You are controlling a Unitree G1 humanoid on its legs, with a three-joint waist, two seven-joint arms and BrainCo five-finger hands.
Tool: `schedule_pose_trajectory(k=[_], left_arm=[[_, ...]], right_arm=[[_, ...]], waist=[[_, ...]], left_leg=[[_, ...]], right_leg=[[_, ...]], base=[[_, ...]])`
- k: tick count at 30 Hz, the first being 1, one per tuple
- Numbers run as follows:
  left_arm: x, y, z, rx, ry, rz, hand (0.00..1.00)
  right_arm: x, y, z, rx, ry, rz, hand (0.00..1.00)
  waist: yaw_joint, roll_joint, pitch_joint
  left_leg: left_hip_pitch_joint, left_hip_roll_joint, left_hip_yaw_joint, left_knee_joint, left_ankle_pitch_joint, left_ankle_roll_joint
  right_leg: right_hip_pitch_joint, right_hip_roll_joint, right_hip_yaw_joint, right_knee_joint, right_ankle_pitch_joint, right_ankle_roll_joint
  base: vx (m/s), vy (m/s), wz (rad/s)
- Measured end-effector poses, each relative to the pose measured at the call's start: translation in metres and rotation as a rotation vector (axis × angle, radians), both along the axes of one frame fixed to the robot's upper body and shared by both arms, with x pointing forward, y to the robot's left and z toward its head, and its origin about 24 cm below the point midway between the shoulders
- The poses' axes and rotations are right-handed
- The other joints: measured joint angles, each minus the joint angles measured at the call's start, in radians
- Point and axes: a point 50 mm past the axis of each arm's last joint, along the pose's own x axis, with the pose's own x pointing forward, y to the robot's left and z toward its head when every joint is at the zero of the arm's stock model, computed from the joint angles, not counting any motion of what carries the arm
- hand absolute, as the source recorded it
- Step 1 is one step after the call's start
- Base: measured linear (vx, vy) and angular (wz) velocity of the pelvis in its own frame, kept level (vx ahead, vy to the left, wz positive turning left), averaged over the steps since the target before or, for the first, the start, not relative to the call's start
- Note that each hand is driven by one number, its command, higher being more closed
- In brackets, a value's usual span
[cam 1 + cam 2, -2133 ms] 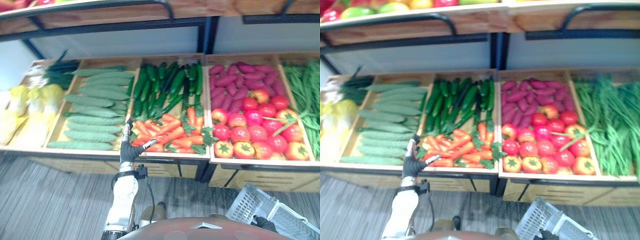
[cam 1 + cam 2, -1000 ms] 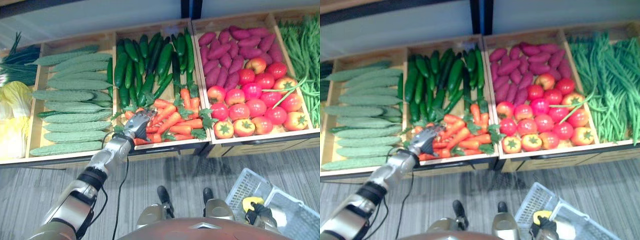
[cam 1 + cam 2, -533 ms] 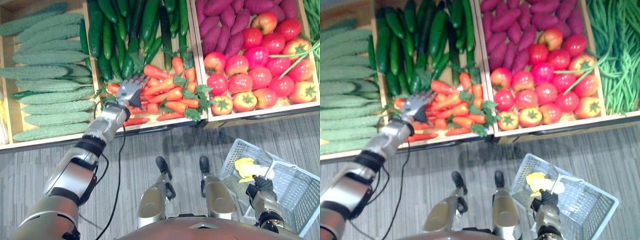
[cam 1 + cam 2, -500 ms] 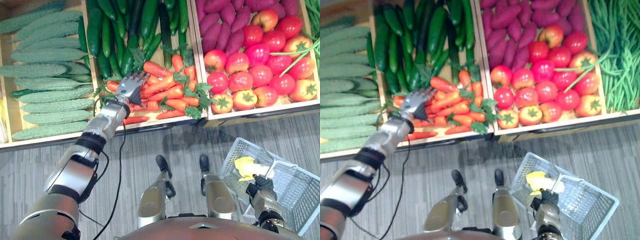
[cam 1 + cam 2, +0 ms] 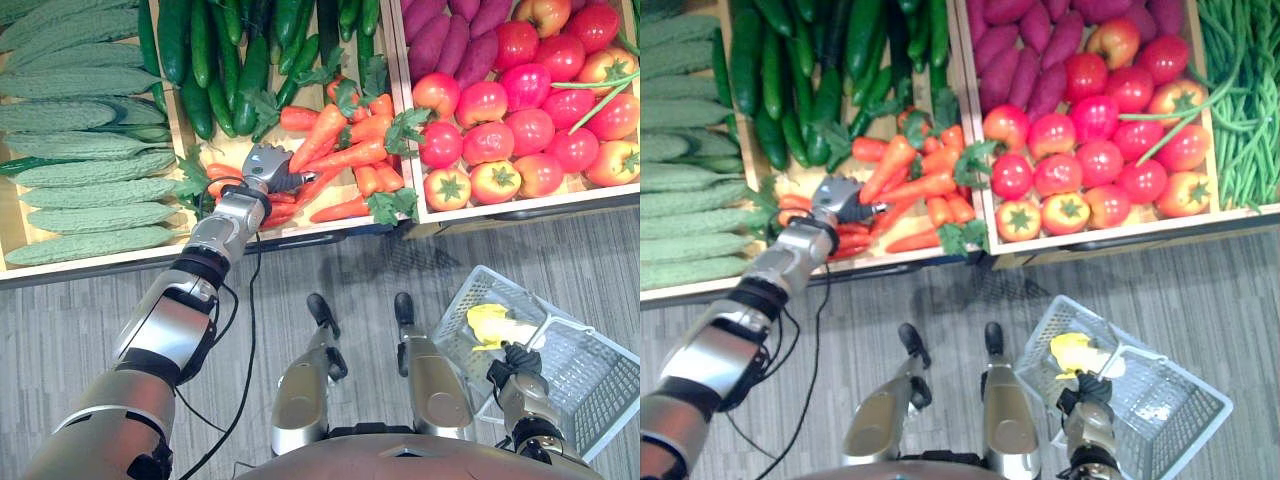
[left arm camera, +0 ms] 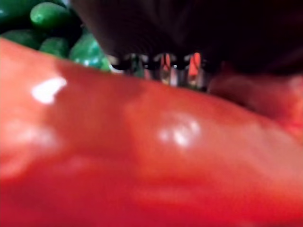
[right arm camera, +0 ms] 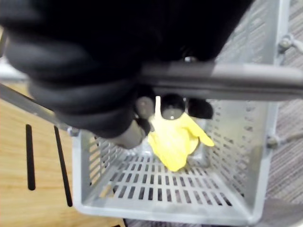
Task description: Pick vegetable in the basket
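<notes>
My left hand (image 5: 264, 170) reaches into the wooden crate of orange carrots (image 5: 345, 150) with green tops, fingers curled down into the pile. In the left wrist view a carrot (image 6: 151, 156) lies right across the palm with the fingers (image 6: 165, 66) wrapped behind it. Low on the right, my right hand (image 5: 516, 359) is shut round the grey handle (image 7: 222, 80) of a pale plastic basket (image 5: 590, 390). A yellow vegetable (image 7: 175, 139) lies inside the basket.
Pale bumpy cucumbers (image 5: 80, 170) fill the crate on the left and dark green cucumbers (image 5: 220, 60) lie behind the carrots. Tomatoes (image 5: 530, 110), purple sweet potatoes (image 5: 450, 30) and green beans (image 5: 1240, 90) sit to the right. Grey floor runs along the crates' front edge.
The camera has tilted further down. My left hand's spread fingers have curled into the carrots and closed on one. The right hand keeps its hold on the basket handle.
</notes>
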Motion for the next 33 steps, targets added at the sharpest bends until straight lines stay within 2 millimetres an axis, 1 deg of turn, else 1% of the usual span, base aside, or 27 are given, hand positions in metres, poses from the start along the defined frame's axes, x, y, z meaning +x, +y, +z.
schedule_pose_trajectory(k=[3, 4, 5, 7, 8, 9, 10, 11, 12, 16, 18, 23, 25, 27, 28, 30, 31, 32, 33], left_arm=[[-0.006, 0.006, -0.008, 0.004, 0.009, 0.013, 1.00], [-0.007, 0.006, -0.008, 0.001, 0.004, 0.014, 1.00], [-0.008, 0.007, -0.006, -0.013, -0.014, 0.015, 1.00], [-0.011, 0.014, 0.001, -0.019, -0.062, 0.027, 1.00], [-0.012, 0.020, 0.005, -0.010, -0.080, 0.035, 1.00], [-0.016, 0.028, 0.009, -0.012, -0.114, 0.053, 1.00], [-0.017, 0.029, 0.010, -0.011, -0.123, 0.057, 1.00], [-0.019, 0.031, 0.013, -0.019, -0.152, 0.062, 1.00], [-0.022, 0.033, 0.016, -0.021, -0.173, 0.059, 1.00], [-0.027, 0.036, 0.020, -0.019, -0.204, 0.044, 1.00], [-0.028, 0.033, 0.021, -0.025, -0.217, 0.028, 1.00], [-0.034, 0.018, 0.026, -0.053, -0.261, -0.042, 1.00], [-0.039, 0.004, 0.023, -0.091, -0.269, -0.082, 1.00], [-0.046, -0.012, 0.018, -0.151, -0.266, -0.132, 1.00], [-0.049, -0.017, 0.016, -0.163, -0.264, -0.146, 1.00], [-0.062, -0.042, 0.004, -0.228, -0.238, -0.221, 1.00], [-0.066, -0.050, 0.000, -0.258, -0.223, -0.244, 1.00], [-0.074, -0.063, -0.007, -0.303, -0.198, -0.281, 1.00], [-0.082, -0.075, -0.015, -0.350, -0.168, -0.311, 1.00]], right_arm=[[-0.008, 0.000, -0.003, -0.001, 0.022, 0.001, 1.00], [-0.011, -0.001, -0.004, -0.002, 0.029, 0.000, 1.00], [-0.018, -0.002, -0.007, -0.002, 0.046, -0.005, 1.00], [-0.024, -0.001, -0.009, -0.001, 0.064, -0.006, 1.00], [-0.028, -0.001, -0.010, -0.003, 0.074, 0.001, 1.00], [-0.037, -0.001, -0.014, -0.001, 0.100, 0.002, 1.00], [-0.039, 0.000, -0.015, 0.001, 0.108, 0.000, 1.00], [-0.051, 0.000, -0.018, 0.007, 0.137, -0.006, 1.00], [-0.057, 0.001, -0.021, 0.014, 0.160, -0.009, 1.00], [-0.065, 0.000, -0.023, 0.022, 0.182, -0.008, 1.00], [-0.066, 0.001, -0.024, 0.027, 0.189, -0.007, 1.00], [-0.070, 0.002, -0.026, 0.039, 0.207, -0.008, 1.00], [-0.072, 0.003, -0.027, 0.044, 0.215, -0.010, 1.00], [-0.070, 0.003, -0.026, 0.042, 0.215, -0.005, 1.00], [-0.068, 0.004, -0.026, 0.039, 0.212, 0.005, 1.00], [-0.056, 0.004, -0.017, 0.008, 0.148, 0.032, 1.00], [-0.051, 0.004, -0.013, -0.004, 0.118, 0.035, 1.00], [-0.036, 0.006, -0.003, -0.026, 0.050, 0.060, 1.00], [-0.019, 0.008, 0.008, -0.048, -0.022, 0.085, 1.00]], waist=[[-0.001, 0.006, -0.004], [-0.001, 0.008, -0.005], [-0.002, 0.015, -0.012], [0.004, 0.016, -0.017], [0.003, 0.018, -0.027], [0.001, 0.022, -0.062], [0.001, 0.022, -0.071], [0.004, 0.021, -0.099], [0.005, 0.021, -0.119], [0.004, 0.027, -0.156], [0.003, 0.028, -0.159], [-0.002, 0.021, -0.171], [-0.002, 0.017, -0.184], [-0.001, 0.014, -0.193], [0.000, 0.013, -0.194], [-0.011, 0.014, -0.202], [-0.014, 0.016, -0.205], [-0.022, 0.016, -0.206], [-0.025, 0.020, -0.207]], left_leg=[[0.019, -0.002, -0.023, 0.001, 0.000, 0.000], [0.024, -0.003, -0.030, 0.001, 0.000, 0.000], [0.031, -0.006, -0.046, 0.001, 0.000, 0.000], [0.049, -0.007, -0.052, 0.001, -0.001, -0.001], [0.052, -0.008, -0.056, 0.000, -0.001, -0.001], [0.049, -0.010, -0.065, 0.000, -0.002, -0.002], [0.052, -0.010, -0.068, -0.001, -0.003, -0.003], [0.064, -0.011, -0.072, -0.002, -0.006, -0.007], [0.077, -0.012, -0.073, -0.003, -0.010, -0.011], [0.101, -0.013, -0.074, -0.003, -0.018, -0.014], [0.112, -0.013, -0.075, -0.003, -0.018, -0.014], [0.121, -0.012, -0.075, -0.003, -0.020, -0.013], [0.125, -0.013, -0.069, -0.003, -0.025, -0.011], [0.134, -0.014, -0.054, -0.003, -0.031, -0.011], [0.138, -0.014, -0.046, -0.003, -0.033, -0.011], [0.157, -0.014, -0.013, 0.002, -0.040, -0.016], [0.160, -0.014, -0.003, 0.002, -0.041, -0.018], [0.168, -0.013, 0.032, 0.002, -0.045, -0.023], [0.178, -0.007, 0.079, 0.002, -0.055, -0.024]], right_leg=[[0.032, -0.002, -0.019, -0.003, -0.007, 0.004], [0.040, -0.005, -0.027, -0.003, -0.009, 0.003], [0.057, -0.008, -0.041, -0.003, -0.015, 0.002], [0.077, -0.010, -0.048, -0.005, -0.016, 0.003], [0.085, -0.011, -0.052, -0.009, -0.017, 0.003], [0.090, -0.012, -0.058, -0.018, -0.017, 0.003], [0.095, -0.012, -0.060, -0.021, -0.017, 0.003], [0.114, -0.013, -0.065, -0.031, -0.017, 0.003], [0.131, -0.013, -0.066, -0.040, -0.017, 0.003], [0.157, -0.013, -0.065, -0.064, -0.018, 0.005], [0.172, -0.012, -0.065, -0.073, -0.017, 0.007], [0.182, -0.012, -0.063, -0.081, -0.011, 0.004], [0.189, -0.012, -0.058, -0.091, -0.003, 0.006], [0.190, -0.012, -0.039, -0.091, -0.002, 0.007], [0.191, -0.011, -0.033, -0.090, -0.002, 0.007], [0.187, -0.011, 0.011, -0.087, 0.000, 0.009], [0.181, -0.010, 0.024, -0.083, 0.001, 0.011], [0.157, -0.007, 0.064, -0.063, 0.001, 0.011], [0.128, -0.008, 0.068, -0.049, -0.003, 0.014]], base=[[0.07, -0.003, 0.20], [0.04, 0.005, 0.28], [0.04, 0.015, 0.30], [0.03, 0.015, 0.16], [0.03, 0.008, 0.09], [0.03, 0.008, 0.11], [0.06, 0.007, 0.14], [0.07, 0.005, 0.09], [0.07, 0.005, 0.07], [0.02, 0.007, -0.03], [0.00, 0.000, 0.00], [0.03, 0.001, -0.02], [0.07, 0.005, -0.07], [0.07, 0.017, -0.18], [0.07, 0.022, -0.33], [0.05, 0.023, -0.45], [0.04, 0.025, -0.69], [0.01, 0.014, -0.98], [-0.01, 0.007, -1.06]])
